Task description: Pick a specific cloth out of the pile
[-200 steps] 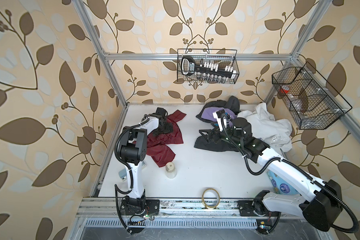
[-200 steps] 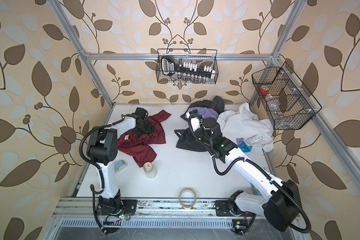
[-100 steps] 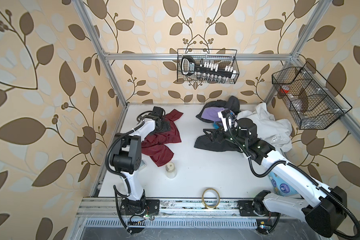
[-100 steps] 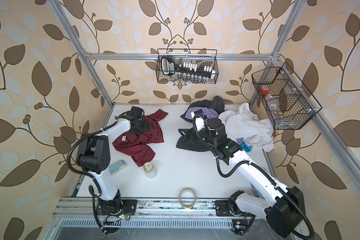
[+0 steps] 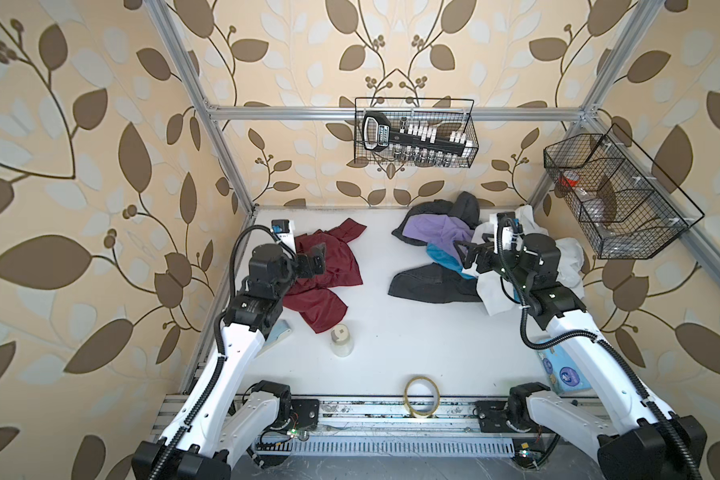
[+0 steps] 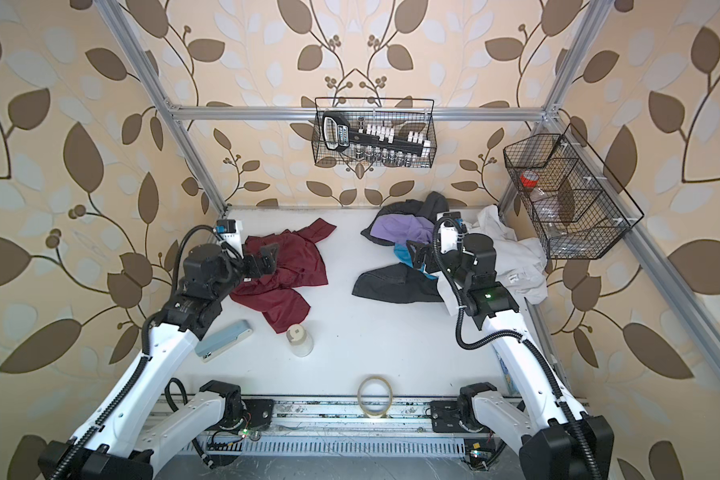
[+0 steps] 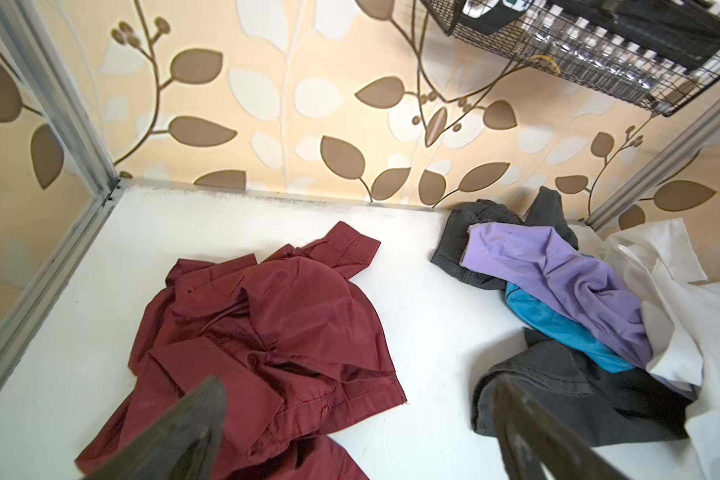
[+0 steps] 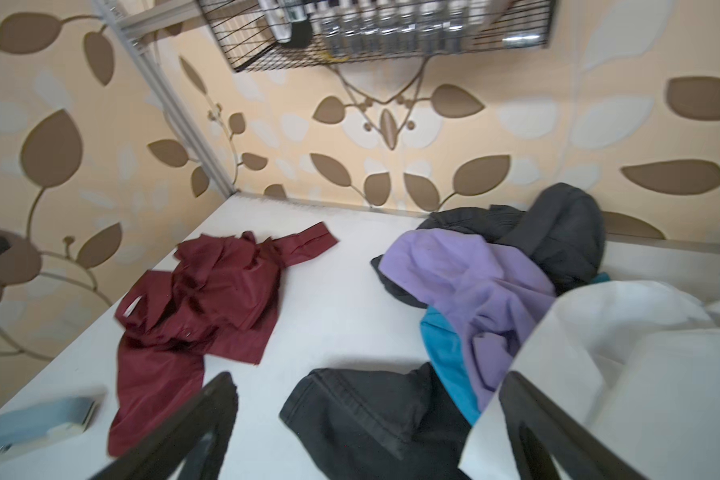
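The crumpled maroon, slightly shiny thin cloth lies alone on the white table at about 10 o'clock in both top views. It is clear of the pile, with bare table between them. A small pale label shows at one edge.

The left gripper hangs over the cloth's 9 o'clock side. Its fingers are spread wide with nothing between them.

The pile sits at about 1 o'clock: a lilac cloth on top, a turquoise piece under it, a dark grey garment spilling towards 6 o'clock, and a white garment at its 3 o'clock side. The right gripper hovers over the turquoise and white part, fingers spread and empty.

Just beside the cloth's 6 o'clock tip stands a small whitish plastic bottle. A pale blue stapler lies at 8 o'clock, and a ring of tape at 6 o'clock by the front rail.
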### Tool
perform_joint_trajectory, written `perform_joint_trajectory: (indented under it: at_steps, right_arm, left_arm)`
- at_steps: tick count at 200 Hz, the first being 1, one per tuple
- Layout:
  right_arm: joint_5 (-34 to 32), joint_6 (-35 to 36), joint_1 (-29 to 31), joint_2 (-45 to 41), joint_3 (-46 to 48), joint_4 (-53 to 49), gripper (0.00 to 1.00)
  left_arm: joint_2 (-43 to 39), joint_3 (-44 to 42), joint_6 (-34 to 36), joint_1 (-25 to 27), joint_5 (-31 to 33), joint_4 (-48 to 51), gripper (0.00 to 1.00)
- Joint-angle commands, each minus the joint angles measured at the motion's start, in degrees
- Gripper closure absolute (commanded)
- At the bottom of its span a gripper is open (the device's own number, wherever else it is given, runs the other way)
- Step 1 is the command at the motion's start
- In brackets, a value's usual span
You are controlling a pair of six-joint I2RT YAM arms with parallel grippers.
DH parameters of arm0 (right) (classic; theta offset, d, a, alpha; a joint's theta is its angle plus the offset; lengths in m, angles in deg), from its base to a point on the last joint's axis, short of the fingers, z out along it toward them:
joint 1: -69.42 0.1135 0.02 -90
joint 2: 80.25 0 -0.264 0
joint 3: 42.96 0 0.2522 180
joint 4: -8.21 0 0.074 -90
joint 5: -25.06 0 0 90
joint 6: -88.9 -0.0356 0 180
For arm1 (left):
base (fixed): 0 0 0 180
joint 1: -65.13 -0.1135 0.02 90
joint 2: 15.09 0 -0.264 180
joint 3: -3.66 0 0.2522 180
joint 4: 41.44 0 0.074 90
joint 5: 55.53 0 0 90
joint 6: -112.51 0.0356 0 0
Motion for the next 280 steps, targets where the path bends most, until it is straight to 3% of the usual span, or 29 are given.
perform_joint_trajectory:
  at_steps: [1, 21, 31, 54, 123, 182, 203, 240, 280]
  right_arm:
    - [-4.4, 0.4, -2.4, 1.2, 4.8, 4.1, 0.00]
    - [-17.1, 3.8, -3.5, 1.5, 11.0, 10.0, 0.01]
    - [-20.2, 3.9, -5.1, 1.4, 14.4, 14.1, 0.01]
    - [-16.9, 1.1, -9.2, 1.1, 21.6, 25.5, 0.01]
    - [-18.3, 2.9, -9.4, 13.6, 32.5, 50.2, 0.01]
    - [-18.7, 4.6, -9.0, 22.7, 43.2, 78.0, 0.01]
    - [-17.2, 5.3, -9.0, 26.6, 41.6, 79.0, 0.01]
    - [-13.7, 6.9, -9.0, 26.2, 35.6, 66.1, 0.01]
    - [-13.5, 6.6, -9.2, 26.2, 36.1, 67.0, 0.00]
  left_arm:
    - [-0.1, -7.8, 5.7, 0.1, -0.8, -10.2, 0.01]
    - [0.0, -14.4, 8.1, 0.1, 2.7, -16.7, 0.01]
    - [0.5, -17.2, 9.3, 0.1, 4.1, -20.2, 0.01]
    - [3.5, -23.6, 9.7, -0.2, 5.2, -32.1, 0.01]
    - [17.9, -26.4, 10.2, -3.2, 11.2, -45.0, 0.01]
    - [29.2, -25.6, 9.2, -5.9, 6.6, -51.6, 0.01]
    - [34.0, -24.8, 7.9, -7.3, 6.1, -53.3, 0.01]
    - [34.0, -23.7, 6.8, -8.3, 5.5, -50.9, 0.01]
    - [34.0, -23.6, 6.7, -8.6, 5.4, -50.6, 0.01]
